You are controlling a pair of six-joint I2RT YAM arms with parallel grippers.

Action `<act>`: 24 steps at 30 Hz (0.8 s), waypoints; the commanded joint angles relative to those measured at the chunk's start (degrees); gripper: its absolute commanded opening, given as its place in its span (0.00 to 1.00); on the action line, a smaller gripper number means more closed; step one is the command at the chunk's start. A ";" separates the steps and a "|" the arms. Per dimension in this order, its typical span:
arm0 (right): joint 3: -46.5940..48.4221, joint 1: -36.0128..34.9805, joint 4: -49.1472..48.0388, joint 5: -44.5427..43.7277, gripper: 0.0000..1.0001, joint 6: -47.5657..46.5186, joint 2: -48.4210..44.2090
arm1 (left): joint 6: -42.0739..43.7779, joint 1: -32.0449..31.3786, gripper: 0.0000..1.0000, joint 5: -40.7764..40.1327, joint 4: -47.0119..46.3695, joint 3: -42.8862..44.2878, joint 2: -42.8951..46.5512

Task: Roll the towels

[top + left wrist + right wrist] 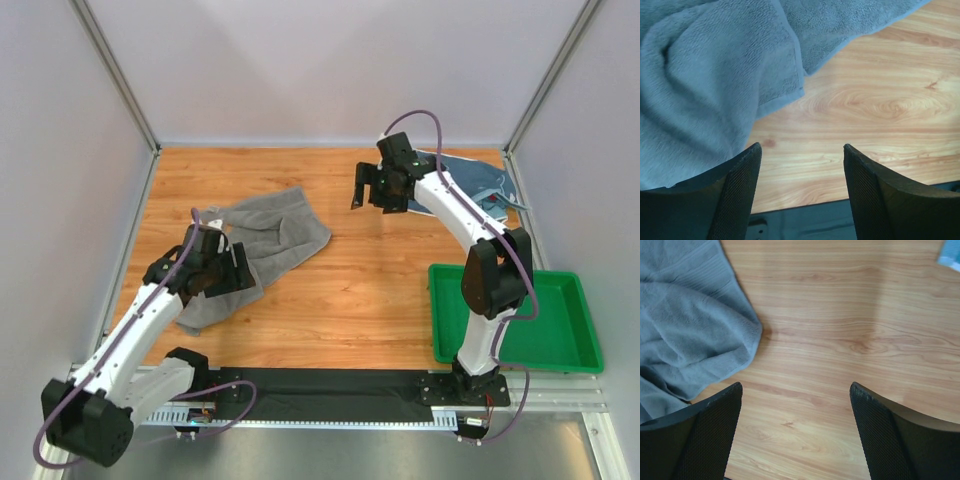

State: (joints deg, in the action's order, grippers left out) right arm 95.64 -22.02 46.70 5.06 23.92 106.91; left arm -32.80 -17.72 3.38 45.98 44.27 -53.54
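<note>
A crumpled grey towel point(262, 240) lies on the left half of the wooden table; it also shows in the left wrist view point(710, 80) and the right wrist view point(685, 335). A light blue towel point(483, 184) lies at the back right, partly hidden by the right arm; its corner shows in the right wrist view point(950, 257). My left gripper point(228, 268) is open and empty above the grey towel's near edge. My right gripper point(372, 188) is open and empty, raised above bare wood between the two towels.
A green plastic tray point(565, 330) stands at the front right, next to the right arm's base. Grey walls enclose the table on three sides. A black strip point(330, 385) runs along the near edge.
</note>
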 commanded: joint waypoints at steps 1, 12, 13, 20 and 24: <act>1.92 -2.31 -1.87 1.98 0.89 -1.42 1.28 | -3.24 -1.09 0.73 2.25 -8.78 -0.06 -6.74; -6.42 -3.73 -3.72 -0.84 0.89 -2.04 -0.30 | -1.13 -9.00 0.66 -3.28 -11.97 4.32 -25.99; -7.38 -3.73 -3.72 -1.02 0.89 -2.21 -0.39 | -1.39 -9.53 0.59 -5.38 -11.70 4.68 -28.18; -10.46 -3.73 -4.77 -1.54 0.89 -3.09 -0.92 | -2.01 -10.94 0.50 -9.61 -9.94 5.56 -33.03; -11.08 -3.73 -5.04 -1.37 0.89 -3.18 -0.83 | -1.66 -10.94 0.50 -12.51 -8.98 5.83 -32.86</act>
State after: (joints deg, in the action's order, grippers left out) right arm 84.97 -25.80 43.77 4.38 21.96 108.25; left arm -34.28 -28.32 -5.26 35.68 47.92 -86.94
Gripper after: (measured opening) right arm 0.887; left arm 0.498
